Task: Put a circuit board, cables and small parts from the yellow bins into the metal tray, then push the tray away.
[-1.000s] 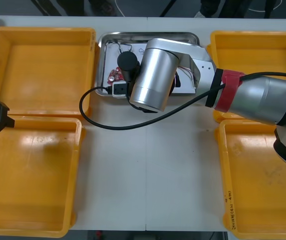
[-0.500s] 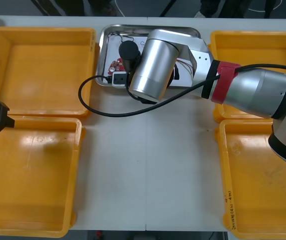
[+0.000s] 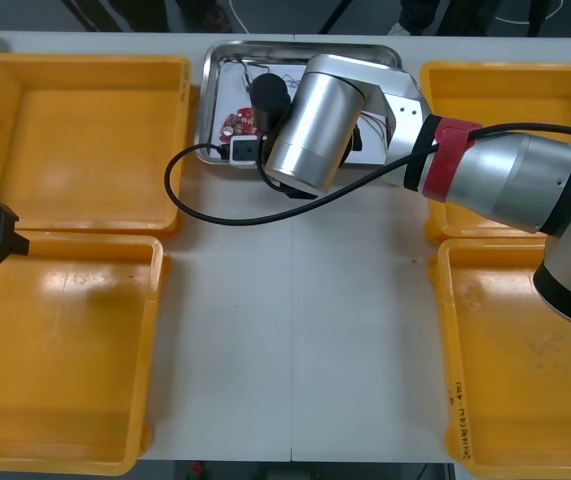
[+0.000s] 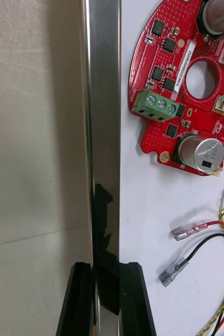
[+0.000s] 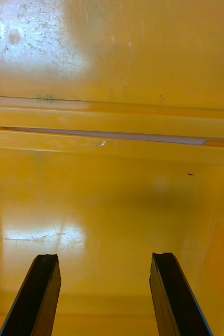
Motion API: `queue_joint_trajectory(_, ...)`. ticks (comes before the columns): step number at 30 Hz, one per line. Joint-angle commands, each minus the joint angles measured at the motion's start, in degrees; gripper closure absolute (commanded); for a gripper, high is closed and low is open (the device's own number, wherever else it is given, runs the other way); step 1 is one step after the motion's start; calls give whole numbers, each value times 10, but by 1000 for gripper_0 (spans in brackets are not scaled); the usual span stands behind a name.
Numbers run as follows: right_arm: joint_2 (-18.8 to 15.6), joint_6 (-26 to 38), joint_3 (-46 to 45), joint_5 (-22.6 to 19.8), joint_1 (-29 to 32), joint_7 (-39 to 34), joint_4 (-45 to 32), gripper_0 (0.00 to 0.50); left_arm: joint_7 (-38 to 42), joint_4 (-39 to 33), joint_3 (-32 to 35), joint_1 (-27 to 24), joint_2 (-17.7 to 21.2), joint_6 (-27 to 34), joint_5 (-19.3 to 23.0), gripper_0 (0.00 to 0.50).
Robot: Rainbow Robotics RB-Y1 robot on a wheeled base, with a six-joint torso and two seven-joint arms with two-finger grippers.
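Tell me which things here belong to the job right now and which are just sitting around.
In the job: metal tray, right gripper shut on its rim; red circuit board and cables lying inside it.
Sitting around: four yellow bins; left gripper, open over a left-side bin.

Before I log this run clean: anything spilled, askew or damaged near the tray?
Nothing stands out: circuit board and cables lie inside the tray, right gripper clamps its rim, left gripper hangs over a bin.
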Motion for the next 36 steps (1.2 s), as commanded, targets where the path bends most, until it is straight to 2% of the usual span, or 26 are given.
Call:
queue_joint_trajectory(1, 10, -16, 5, -4, -34, 25, 6, 500, -21, -17, 17, 8, 25, 4, 4, 0)
queue_joint_trajectory(9, 12, -27, 5, -5, -34, 33, 19, 499, -21, -17, 17, 8, 25, 4, 4, 0)
queue_joint_trajectory(10, 12, -27, 5, -5, -34, 34, 19, 478, -21, -17, 17, 8, 25, 4, 4, 0)
queue_joint_trajectory(11, 12, -27, 5, -5, -34, 35, 19, 431, -21, -17, 17, 8, 25, 4, 4, 0)
queue_joint_trajectory(13, 12, -27, 5, -5, -34, 37, 18, 303, -21, -17, 17, 8, 25, 4, 4, 0)
queue_joint_trajectory(14, 12, -27, 5, -5, -34, 38, 18, 173, -21, -17, 17, 8, 25, 4, 4, 0)
queue_joint_trajectory(15, 12, -27, 5, -5, -34, 40, 18, 65, -21, -17, 17, 8, 25, 4, 4, 0)
queue_joint_trajectory(17, 12, -25, 5, -6, -34, 42, 18, 0, -21, -17, 17, 8, 25, 4, 4, 0)
queue_joint_trajectory(22, 12, 2, -7, -16, -35, 41, 4, 0, -21, -17, 17, 8, 25, 4, 4, 0)
queue_joint_trajectory(28, 12, 87, -45, -17, -27, 30, -51, 0, -21, -17, 17, 8, 25, 4, 4, 0)
queue_joint_trajectory(36, 12, 227, -156, -12, 30, 23, -152, 0, -21, -17, 17, 8, 25, 4, 4, 0)
